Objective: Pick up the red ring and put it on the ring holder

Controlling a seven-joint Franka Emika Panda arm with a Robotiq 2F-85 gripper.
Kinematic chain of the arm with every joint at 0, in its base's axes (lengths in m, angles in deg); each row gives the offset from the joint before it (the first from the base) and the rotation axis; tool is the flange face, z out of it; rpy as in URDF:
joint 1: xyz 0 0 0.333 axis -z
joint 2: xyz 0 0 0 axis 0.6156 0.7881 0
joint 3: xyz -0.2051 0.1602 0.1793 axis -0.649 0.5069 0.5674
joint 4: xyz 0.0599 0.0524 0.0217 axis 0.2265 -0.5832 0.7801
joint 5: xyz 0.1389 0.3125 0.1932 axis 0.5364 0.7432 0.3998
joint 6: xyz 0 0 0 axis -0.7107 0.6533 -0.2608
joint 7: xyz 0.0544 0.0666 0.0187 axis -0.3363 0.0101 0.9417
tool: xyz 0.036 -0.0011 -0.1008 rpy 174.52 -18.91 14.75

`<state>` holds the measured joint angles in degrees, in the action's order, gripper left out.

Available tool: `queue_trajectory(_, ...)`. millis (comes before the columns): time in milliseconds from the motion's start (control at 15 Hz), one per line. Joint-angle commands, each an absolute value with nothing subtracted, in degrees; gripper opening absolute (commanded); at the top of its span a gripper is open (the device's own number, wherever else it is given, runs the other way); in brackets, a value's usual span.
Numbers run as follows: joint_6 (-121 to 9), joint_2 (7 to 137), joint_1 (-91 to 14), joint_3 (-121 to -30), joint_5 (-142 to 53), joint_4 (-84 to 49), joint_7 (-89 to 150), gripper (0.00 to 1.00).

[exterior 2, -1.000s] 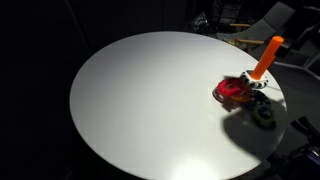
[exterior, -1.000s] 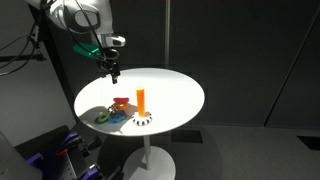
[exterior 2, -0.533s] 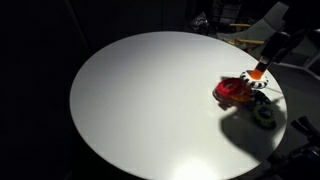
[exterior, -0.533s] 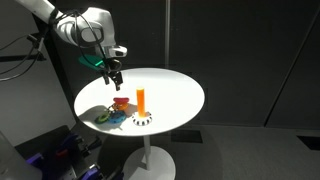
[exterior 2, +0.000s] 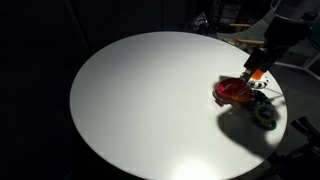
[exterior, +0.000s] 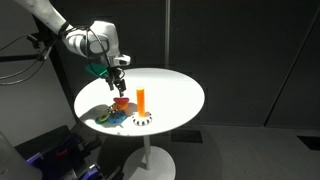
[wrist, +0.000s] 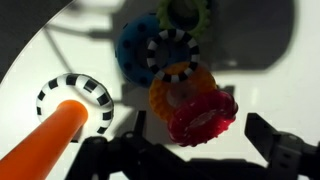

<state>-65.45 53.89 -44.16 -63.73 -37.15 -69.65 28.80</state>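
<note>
On the round white table [exterior: 172, 88], the approach to the grasp was judged to be the step in hand: the gripper [exterior: 119, 88] was held low over the rings, its jaws spread wide and nothing held between them. In the wrist view the ring holder [wrist: 52, 133] was seen near the rings, and the red ring [wrist: 203, 115] lay between the open fingers [wrist: 285, 150], propped partly on the yellow-orange ring [wrist: 168, 92]. A straight descent was judged to be called for next, so that the red ring alone would be closed upon.
</note>
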Motion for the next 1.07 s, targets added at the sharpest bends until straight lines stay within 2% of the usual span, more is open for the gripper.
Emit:
queue_trajectory(0,-66.79,57.17,-43.93,-64.46,-38.23,-67.16,26.51,1.0)
queue_trajectory(1000,-71.26,63.07,-44.15,-65.96,-37.66,-65.34,25.89,1.0)
